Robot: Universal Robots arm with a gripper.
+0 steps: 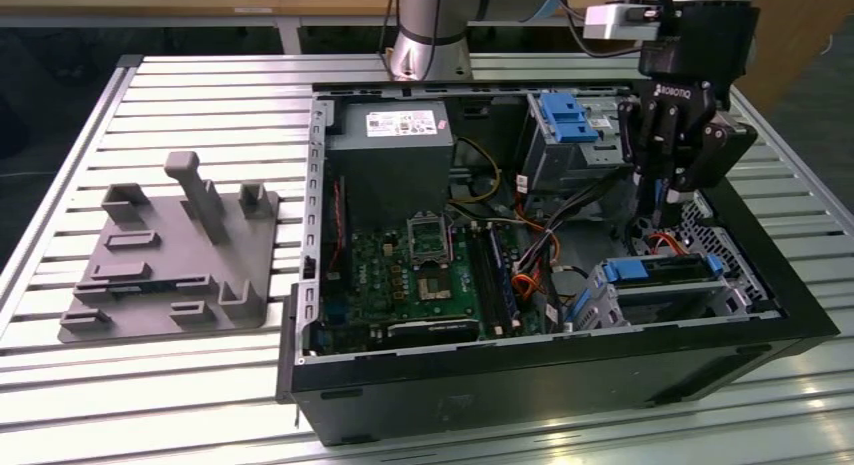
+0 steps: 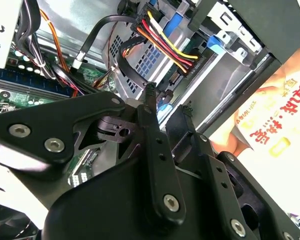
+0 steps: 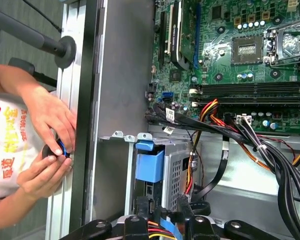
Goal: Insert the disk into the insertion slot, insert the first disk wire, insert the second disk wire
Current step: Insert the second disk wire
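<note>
The disk, silver-grey in a bright blue carrier, lies inside the insertion slot, a low perforated silver cage near the case's front corner on the exterior view's right. My gripper hangs just above and behind that cage, fingers pointing down. In the second wrist view the gripper has its two black fingers a small gap apart with nothing gripped. A red, yellow and black wire bundle ends in a black connector just beyond the fingertips. The gripper sits beside the cage.
A taller grey cage with a blue latch stands behind the gripper. Loose black cables cross over the green motherboard. A person's hands hold a small object outside the case wall. A grey fixture plate lies on the table.
</note>
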